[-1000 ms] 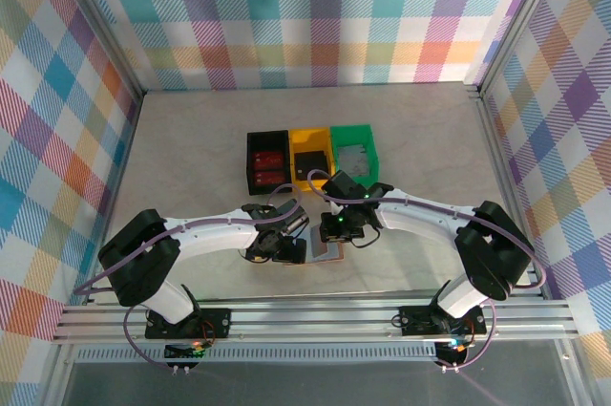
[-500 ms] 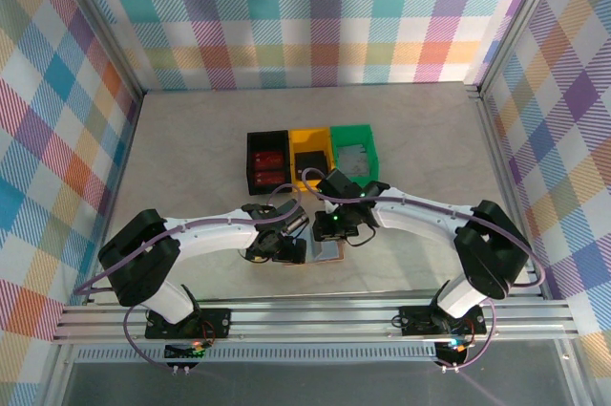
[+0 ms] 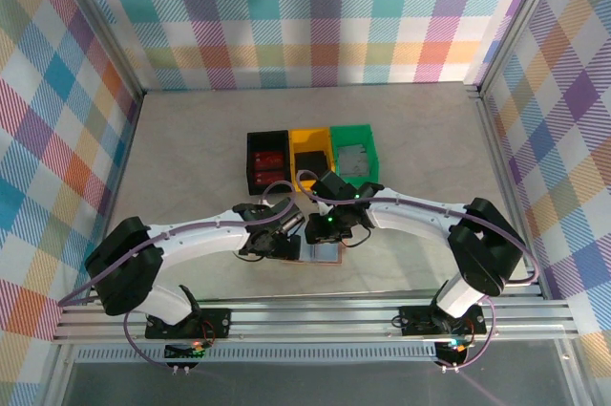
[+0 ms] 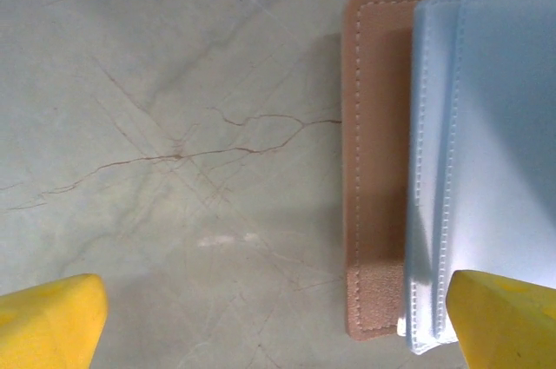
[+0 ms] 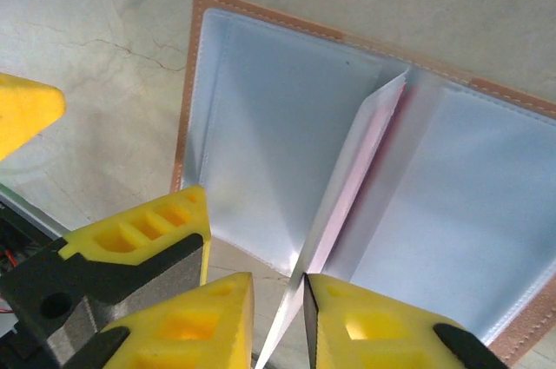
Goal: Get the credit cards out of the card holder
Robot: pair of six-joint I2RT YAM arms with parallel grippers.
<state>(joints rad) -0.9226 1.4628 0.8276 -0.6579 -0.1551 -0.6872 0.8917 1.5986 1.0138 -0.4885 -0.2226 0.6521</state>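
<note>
Right gripper [image 5: 278,327]: jaws nearly together on either side of a thin pale leaf [image 5: 356,169] that rises from the fold of the card holder [image 5: 261,100]. Whether they clamp it or merely flank it cannot be told, nor whether the leaf is a credit card or a pocket divider.

Left gripper [image 4: 274,321]: jaws spread wide and empty, one fingertip over bare tabletop [image 4: 156,82], the other over the holder's pockets.

The holder lies open and flat, blue-grey pockets up.

Judged step: extraction at the centre fold. The next move calls for a secure pinch, a pull along the leaf's plane, and the left jaws pinning the leather.
</note>
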